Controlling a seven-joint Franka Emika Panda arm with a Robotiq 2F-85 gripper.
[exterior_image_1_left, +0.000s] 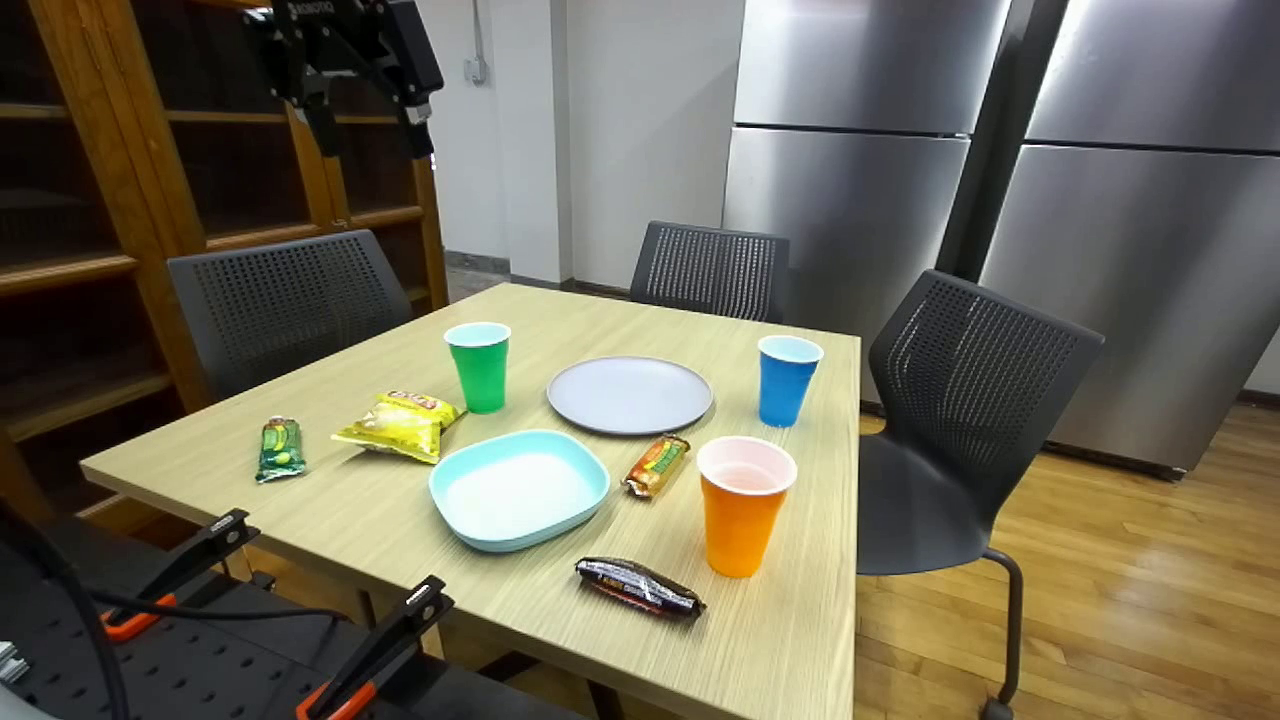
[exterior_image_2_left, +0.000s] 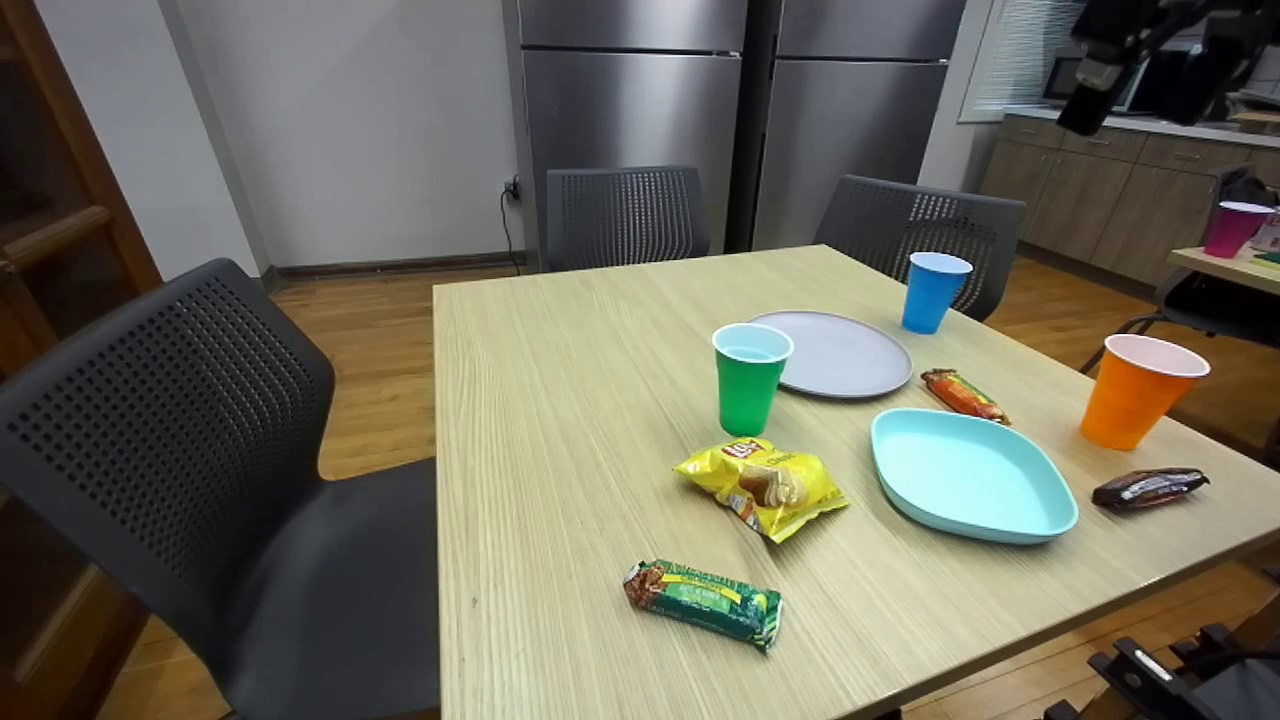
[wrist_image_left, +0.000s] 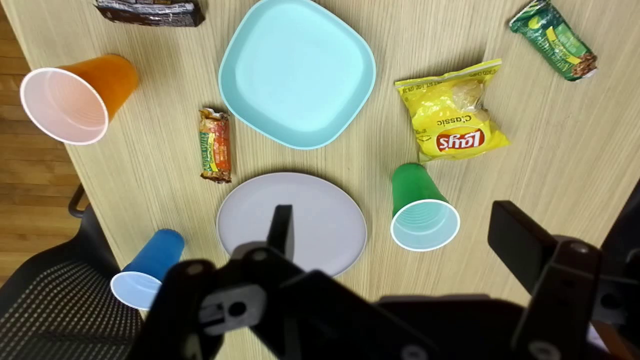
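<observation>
My gripper (wrist_image_left: 393, 212) is open and empty, high above the table; it also shows in both exterior views (exterior_image_1_left: 374, 152) (exterior_image_2_left: 1132, 115). In the wrist view, a green cup (wrist_image_left: 412, 185) appears between the fingers, far below, touching neither. The cup stands upright. A flat grey plate (wrist_image_left: 320, 215) lies beside it, partly hidden by a finger. A yellow chips bag (wrist_image_left: 452, 115) lies close to the green cup. A light-blue square dish (wrist_image_left: 300, 75) sits nearby. An orange-red wrapped bar (wrist_image_left: 216, 146), a green wrapped bar (wrist_image_left: 554, 42) and a dark brown wrapped bar (wrist_image_left: 152, 11) lie around.
An orange cup (exterior_image_1_left: 740, 525) and a blue cup (exterior_image_1_left: 787, 385) stand upright near one edge of the wooden table (exterior_image_1_left: 560, 315). Dark chairs (exterior_image_1_left: 930, 400) surround the table. A glass-door cabinet (exterior_image_1_left: 150, 190) and steel refrigerators (exterior_image_1_left: 850, 220) stand behind. Black clamps (exterior_image_1_left: 390, 640) sit near the table's edge.
</observation>
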